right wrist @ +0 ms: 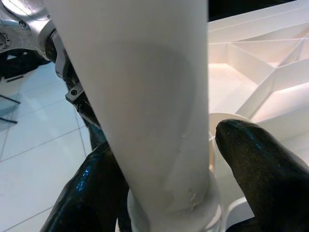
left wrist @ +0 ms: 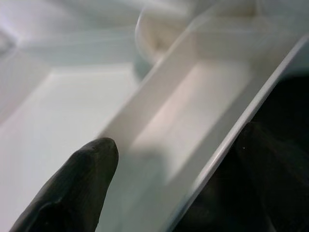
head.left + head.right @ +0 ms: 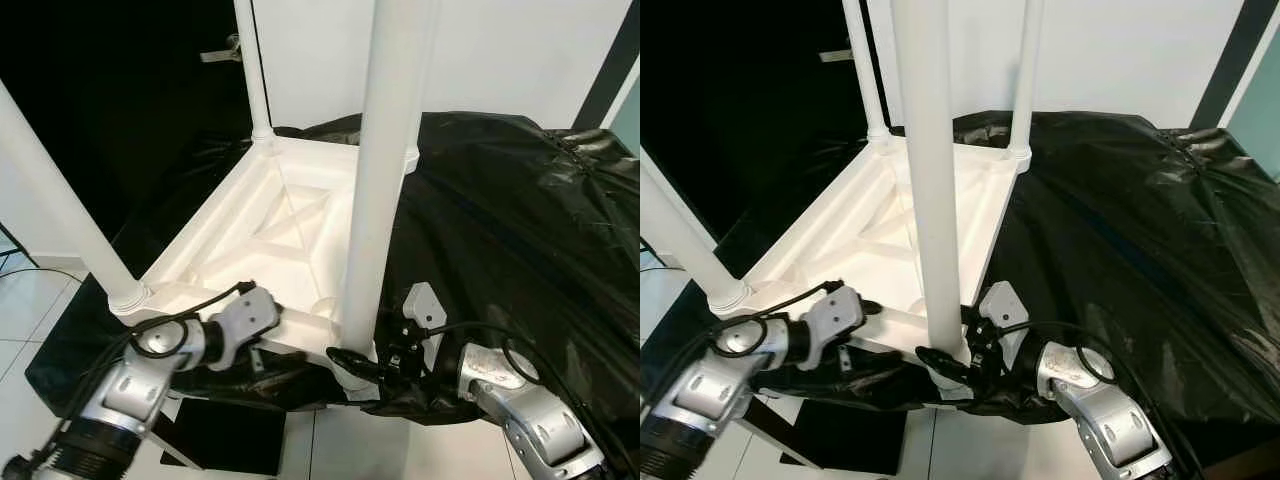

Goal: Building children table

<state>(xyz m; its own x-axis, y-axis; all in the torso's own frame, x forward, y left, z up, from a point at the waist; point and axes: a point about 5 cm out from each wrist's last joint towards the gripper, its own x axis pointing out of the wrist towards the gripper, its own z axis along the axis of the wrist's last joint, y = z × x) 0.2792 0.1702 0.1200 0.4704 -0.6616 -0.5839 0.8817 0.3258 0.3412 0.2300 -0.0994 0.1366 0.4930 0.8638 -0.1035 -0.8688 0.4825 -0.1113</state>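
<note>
Because the white children's table (image 3: 270, 225) lay upside down on a black plastic sheet (image 3: 520, 220), its four legs pointed upward for fitting. The right hand (image 1: 164, 164) had its two black fingers closed around the base of the nearest leg (image 3: 385, 150), probably seating it in its corner socket. The left hand (image 3: 250, 345) had its open fingers either side of the table's near rim, likely to steady it.

A white children's table (image 3: 270, 235) is lying upside down on a black plastic sheet (image 3: 520, 220), its legs pointing upward. The near leg (image 3: 380, 180) is being gripped at its base by the right end effector (image 3: 352, 362), while the tabletop's near rim is between the open fingers of the left end effector (image 3: 262, 335).
</note>
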